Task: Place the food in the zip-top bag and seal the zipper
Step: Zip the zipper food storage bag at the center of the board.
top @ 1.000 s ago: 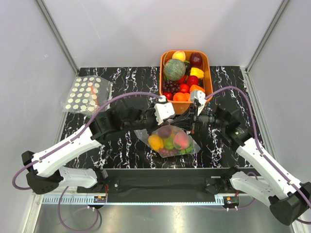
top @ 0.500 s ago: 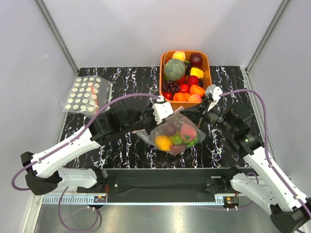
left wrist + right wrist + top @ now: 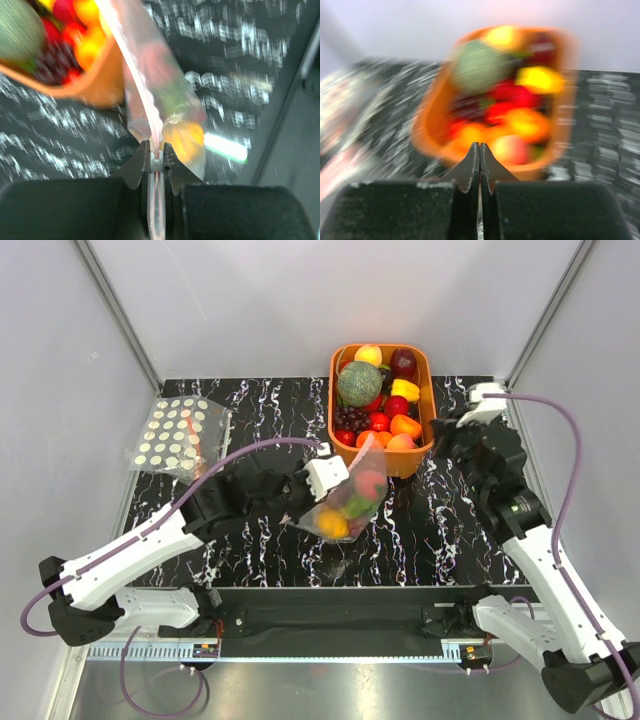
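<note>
Top cam alone gives the full layout. The black marbled table (image 3: 250, 400) carries an orange basket (image 3: 408, 464) of fruit at the back, and a second clear bag w/ cream dots (image 3: 175, 435) lies at the far left, right beside the left arm.

Only the left wrist cam shows the grip. The left gripper (image 3: 157, 150) is pinched nearly closed on the zipper (image 3: 134, 65), w/ the pink strip running out from btwn the fingers toward the basket. From above this is hidden under the wrist.

The right wrist cam, badly blurred, shows the right gripper (image 3: 479, 150) w/ jaws pressed together and nothing btwn them, facing the basket. Top cam puts that arm by the basket's right side, apart from the bag.

The zip-top bag (image 3: 350, 495) hangs tilted mid-table, just left of the basket's near corner, a shadow on the table below it. Its plastic is crinkly and clear. Inside sit a red-pink piece (image 3: 370, 483), a green one (image 3: 355, 508) and a yellow-orange one (image 3: 333, 524) lowest.
</note>
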### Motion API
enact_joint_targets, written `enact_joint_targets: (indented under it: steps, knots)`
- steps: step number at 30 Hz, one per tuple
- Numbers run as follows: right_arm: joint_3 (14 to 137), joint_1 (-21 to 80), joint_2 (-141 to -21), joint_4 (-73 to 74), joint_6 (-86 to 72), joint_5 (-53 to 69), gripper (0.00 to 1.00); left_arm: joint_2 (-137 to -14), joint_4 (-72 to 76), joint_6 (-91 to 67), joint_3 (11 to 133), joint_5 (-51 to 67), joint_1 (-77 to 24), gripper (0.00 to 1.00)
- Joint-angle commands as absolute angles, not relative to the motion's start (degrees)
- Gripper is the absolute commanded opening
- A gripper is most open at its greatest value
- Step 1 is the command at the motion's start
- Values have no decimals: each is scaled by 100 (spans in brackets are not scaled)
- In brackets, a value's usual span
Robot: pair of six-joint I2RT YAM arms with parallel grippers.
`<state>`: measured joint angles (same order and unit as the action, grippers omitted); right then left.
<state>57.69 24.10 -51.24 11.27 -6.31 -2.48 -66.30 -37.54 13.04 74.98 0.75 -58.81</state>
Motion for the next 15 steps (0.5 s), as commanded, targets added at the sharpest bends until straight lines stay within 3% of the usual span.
enact_joint_targets:
  steps: [1,4,7,8,13,15]
  knots:
    - [6170,1890,-5168,931,-510,-2170,0,-6337,-4474,1160,7392,-140,-5889,0]
    - [6258,1653,-5335,993,-624,-2198,0,-6363,-4561,1090,7392,-228,-5889,0]
    - [6223,1538,-5388,853,-554,-1059,0,-6381,-4571,1072,7392,-167,-5889,0]
    - [6136,1547,-5353,661,-293,268,5,-6363,-4483,1081,7357,-158,-5889,0]
    - [6186,1538,-5466,729,351,4132,86,-6504,-4517,1099,7497,-255,-5889,0]
    - [6328,1538,-5625,888,352,4726,92,-6539,-4474,1090,7514,-264,-5889,0]
